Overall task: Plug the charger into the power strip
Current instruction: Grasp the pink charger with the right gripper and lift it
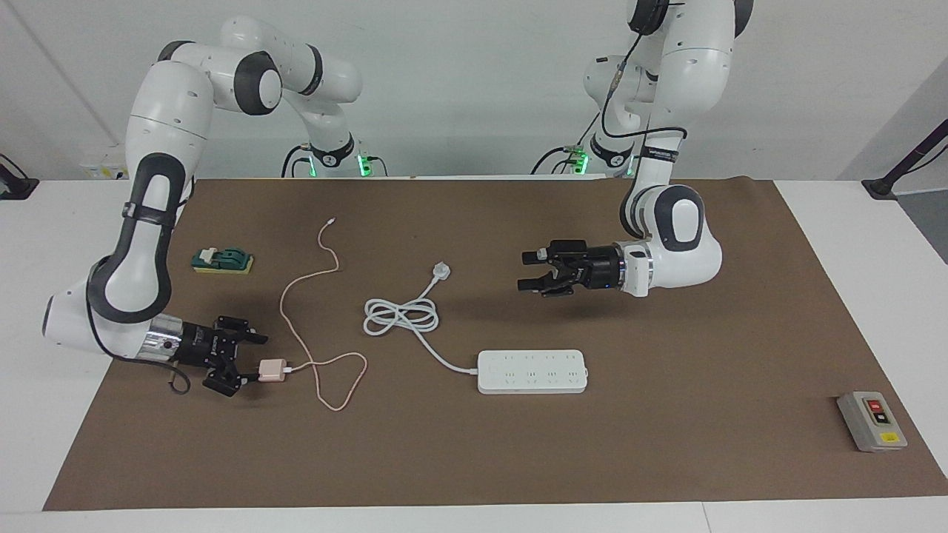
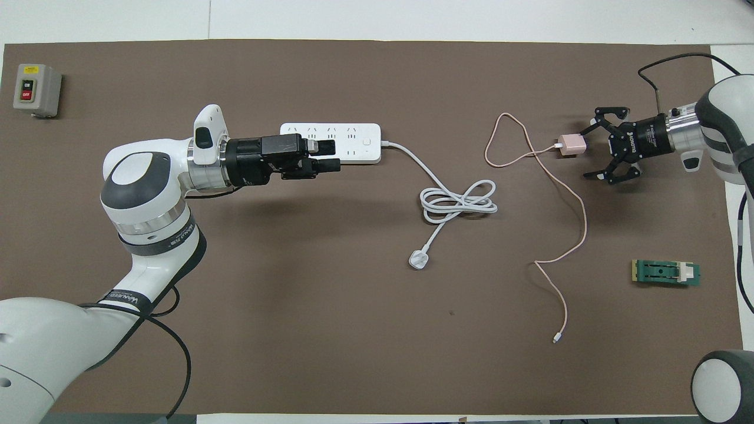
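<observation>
The white plug (image 1: 442,269) of the power strip's cord lies nearest the robots, with the coiled white cord (image 1: 401,314) just past it on the brown mat (image 1: 666,459). The left gripper (image 1: 535,274) hangs in the air, its side-pointing fingers spread wide around nothing; the coil sits toward the right arm's end from it, and the power strip (image 1: 532,371) lies flat on the mat farther from the robots than the coil. The right gripper (image 1: 238,360) is low at the mat with its fingers spread wide, and the charger (image 1: 272,370) rests just at its fingertips, between the two fingers but not clamped. The charger's pink cable (image 1: 326,370) loops away from this gripper toward the strip, which is well apart from the charger.
</observation>
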`<action>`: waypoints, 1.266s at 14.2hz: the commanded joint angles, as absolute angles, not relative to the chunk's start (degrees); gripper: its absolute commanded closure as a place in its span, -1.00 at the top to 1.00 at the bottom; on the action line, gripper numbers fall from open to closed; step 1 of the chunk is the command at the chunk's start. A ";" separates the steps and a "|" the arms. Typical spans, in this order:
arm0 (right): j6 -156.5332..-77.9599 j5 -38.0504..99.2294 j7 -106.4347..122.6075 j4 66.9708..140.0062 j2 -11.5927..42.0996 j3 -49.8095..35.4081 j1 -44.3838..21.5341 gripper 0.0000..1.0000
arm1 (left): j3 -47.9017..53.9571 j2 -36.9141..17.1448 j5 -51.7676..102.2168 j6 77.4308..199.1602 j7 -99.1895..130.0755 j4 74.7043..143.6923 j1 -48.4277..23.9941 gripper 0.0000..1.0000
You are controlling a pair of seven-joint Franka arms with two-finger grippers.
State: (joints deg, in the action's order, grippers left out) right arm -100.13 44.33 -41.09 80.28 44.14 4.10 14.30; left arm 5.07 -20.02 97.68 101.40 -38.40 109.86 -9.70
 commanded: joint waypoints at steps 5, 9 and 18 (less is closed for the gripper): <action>-97.82 45.61 -36.47 77.26 45.53 3.87 14.95 1.00 | 4.48 -19.60 101.34 103.45 -37.62 110.74 -11.51 0.96; -101.33 50.70 -37.18 77.87 45.61 3.87 12.66 1.00 | 4.39 -19.60 101.34 103.45 -37.62 110.74 -11.42 0.96; -103.80 51.68 -36.65 80.68 45.53 3.87 12.04 -0.11 | 4.31 -19.42 101.07 104.41 -34.19 111.71 -11.51 0.96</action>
